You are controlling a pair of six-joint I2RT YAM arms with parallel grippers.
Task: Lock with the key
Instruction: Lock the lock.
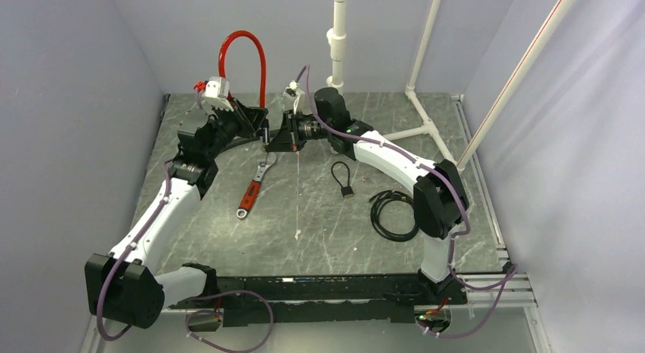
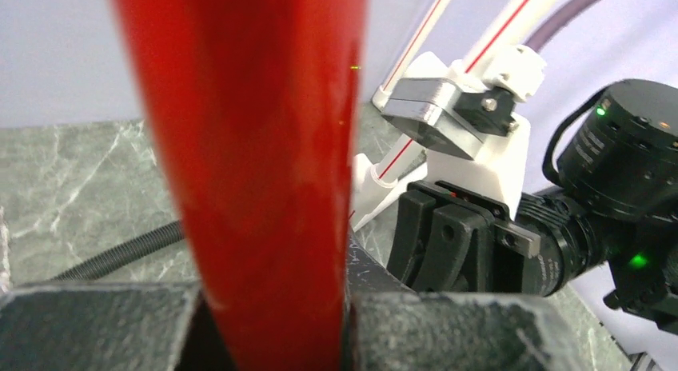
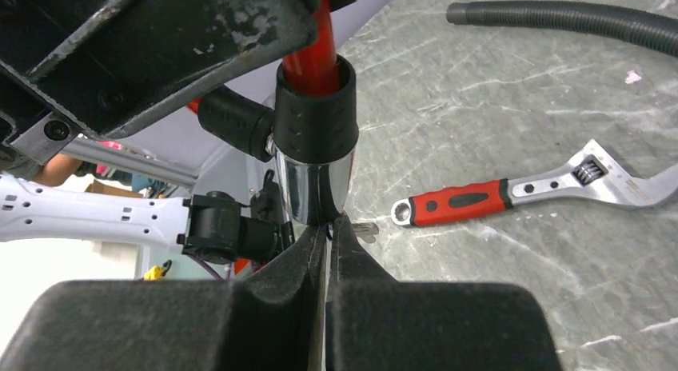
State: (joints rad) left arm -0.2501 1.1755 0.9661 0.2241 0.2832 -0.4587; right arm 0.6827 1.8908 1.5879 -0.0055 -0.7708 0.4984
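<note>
Both arms pair white curved link shells with chunky black joint housings: left arm (image 1: pixel 156 224) lower left, right arm (image 1: pixel 395 159) centre right. Thin mauve cables (image 2: pixel 576 11) trail along them. The right gripper (image 3: pixel 328 227) has scuffed matte-black fingers; green lights (image 2: pixel 637 261) glow on its wrist motor.

Just above your right claw (image 3: pixel 328 227) (matt, grainy black plastic), you see the lock barrel (image 3: pixel 316 191) in mirror chrome. Its collar (image 3: pixel 316 107) is matt black and rubbery; the red cable (image 2: pixel 264 187) is glossy and smooth. On the bench, the wrench (image 3: pixel 512 192) is satin metal with a red rubbery grip. The bench (image 3: pixel 520 91) is scuffed, matt, stone-look.
</note>
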